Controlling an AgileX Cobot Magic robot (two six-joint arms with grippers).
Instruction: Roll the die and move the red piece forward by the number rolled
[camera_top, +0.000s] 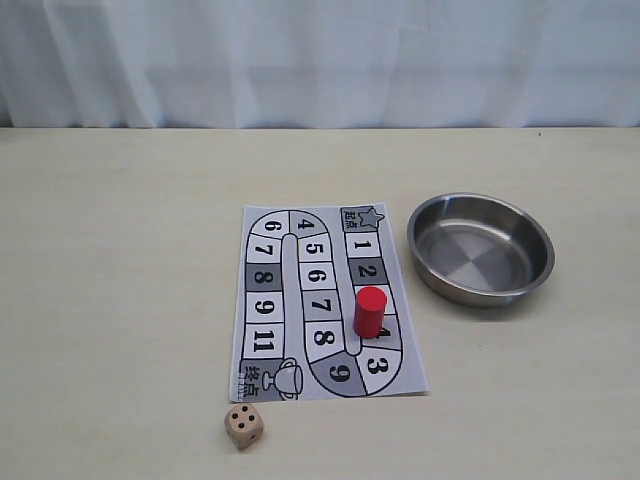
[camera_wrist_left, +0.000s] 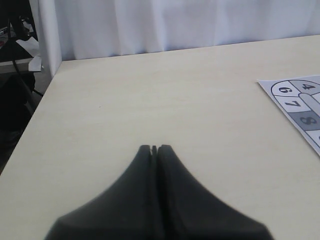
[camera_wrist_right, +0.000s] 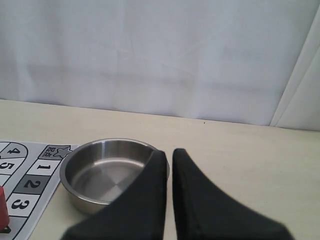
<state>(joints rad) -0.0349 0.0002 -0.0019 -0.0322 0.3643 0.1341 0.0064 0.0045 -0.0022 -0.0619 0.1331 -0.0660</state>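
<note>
Die (camera_top: 244, 426) lies near the front edge, just off the board (camera_top: 262, 300). Red piece (camera_top: 369, 311) stands on the board, mid-bench. Bowl (camera_top: 470, 292) sits toward the right edge. Left gripper (camera_wrist_left: 154, 148): jaws closed, empty. Right gripper (camera_wrist_right: 170, 151): barely a slit, empty. Open wide, then grip die squarely across flat faces.
</note>
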